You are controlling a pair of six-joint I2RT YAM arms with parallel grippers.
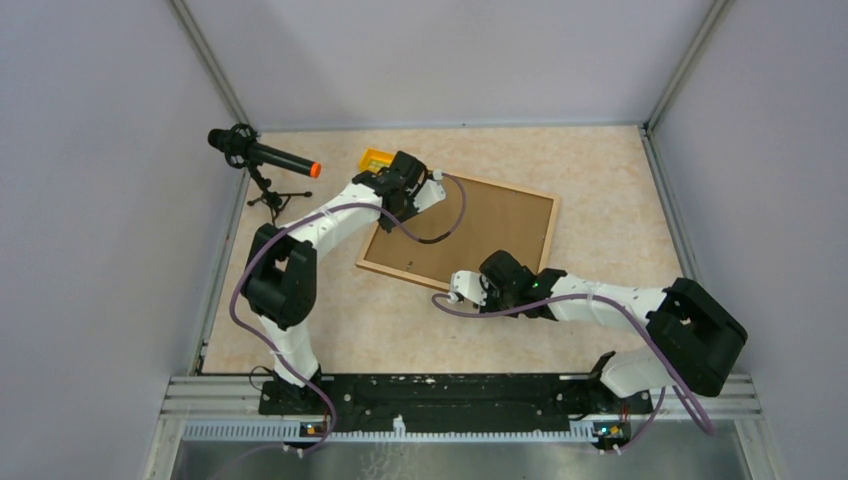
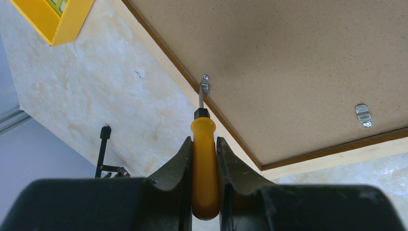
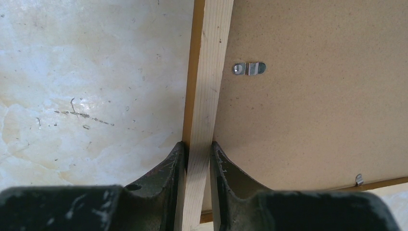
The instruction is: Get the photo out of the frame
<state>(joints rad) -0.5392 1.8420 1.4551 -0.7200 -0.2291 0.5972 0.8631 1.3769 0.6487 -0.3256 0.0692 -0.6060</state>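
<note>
The frame (image 1: 480, 225) is shown lying back up on the table (image 1: 600, 200), skewed to the table's edges, so that only its fibreboard back (image 2: 288, 57) and wooden rim (image 3: 209, 72) are seen. The photo is hidden; it is judged to lie face down beneath the back. A yellow-handled screwdriver (image 2: 203, 130) is pinched between the fingers of the left gripper (image 2: 204, 147), with its shaft running straight ahead of the jaws. The tip is set at a small metal clip (image 2: 205, 84) on the frame's far left side, where rim and back meet; whether the tip is seated in the clip's screw cannot be told. The clip's long axis is seen roughly in line with the shaft, reaching from the rim onto the back, so the back is judged to be locked at this point. A second clip (image 2: 363, 116) is seen farther along the adjoining side, well apart from the tip. The near side of the rim is clamped between the fingers of the right gripper (image 3: 197, 149), the rim's long axis running away from the jaws. The left arm is therefore the nearer to the clip, and the frame is steadied by the right.
</note>
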